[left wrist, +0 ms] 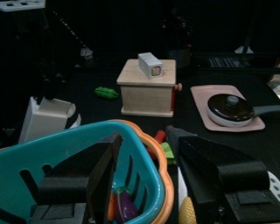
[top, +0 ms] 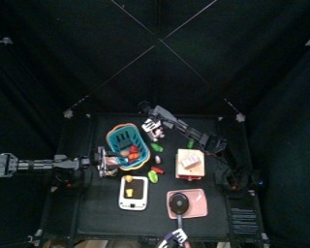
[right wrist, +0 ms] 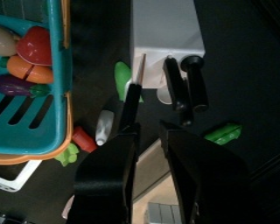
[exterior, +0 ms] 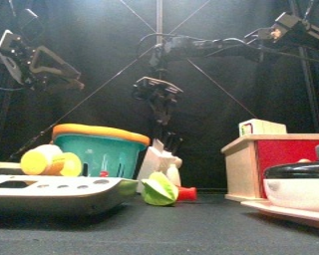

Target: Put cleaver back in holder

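Observation:
The cleaver (right wrist: 166, 31) has a white blade and a black handle (right wrist: 196, 83). It stands on the table beside the blue basket, seen also in the front view (exterior: 156, 161) and in the left wrist view (left wrist: 49, 118). My right gripper (right wrist: 152, 74) hangs just above it with its jaws apart and nothing between them (exterior: 159, 118). The holder (top: 190, 163) is a white knife block, standing to the right of the basket (left wrist: 149, 87). My left gripper (left wrist: 154, 162) is wide open over the basket's rim.
The blue basket (top: 125, 140) with an orange rim holds toy food. A pink board with a black pan (top: 188, 203) lies at the front right. A white-and-yellow flat toy (top: 133, 191) lies at the front left. Small green toy pieces (right wrist: 224, 133) lie near the cleaver.

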Motion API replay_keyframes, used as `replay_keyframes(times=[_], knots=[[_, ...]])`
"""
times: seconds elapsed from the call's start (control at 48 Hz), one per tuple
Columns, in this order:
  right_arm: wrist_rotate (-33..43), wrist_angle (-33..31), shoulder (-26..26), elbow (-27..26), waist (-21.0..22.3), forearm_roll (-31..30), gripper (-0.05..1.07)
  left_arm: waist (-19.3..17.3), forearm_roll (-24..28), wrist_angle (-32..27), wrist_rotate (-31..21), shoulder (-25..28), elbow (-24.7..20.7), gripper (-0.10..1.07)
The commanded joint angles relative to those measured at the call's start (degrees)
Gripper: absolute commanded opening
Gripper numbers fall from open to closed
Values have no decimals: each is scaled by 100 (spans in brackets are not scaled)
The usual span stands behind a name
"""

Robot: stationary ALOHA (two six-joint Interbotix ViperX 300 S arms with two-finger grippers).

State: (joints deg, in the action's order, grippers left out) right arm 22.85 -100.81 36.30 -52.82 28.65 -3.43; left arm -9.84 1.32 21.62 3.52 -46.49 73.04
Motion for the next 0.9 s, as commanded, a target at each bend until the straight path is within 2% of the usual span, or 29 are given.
replay_keyframes(times=[0.0, 0.25, 0.562, 0.75, 0.875], knots=[[-9, 0, -176, -193, 35, 0, 67, 9, 0, 18, -9, 9, -88, 84], [-18, -149, -246, -193, 0, 0, 67, 18, 0, 18, -9, 9, -79, 84], [-35, -378, -439, -105, -316, -26, 67, 62, -26, 18, -18, 9, -53, 84], [-9, -439, -791, 396, -554, -176, 67, 70, -105, 18, -18, 9, -53, 84], [35, -439, -1151, 1020, -694, -439, 67, 70, -105, 18, -9, 9, -44, 84]])
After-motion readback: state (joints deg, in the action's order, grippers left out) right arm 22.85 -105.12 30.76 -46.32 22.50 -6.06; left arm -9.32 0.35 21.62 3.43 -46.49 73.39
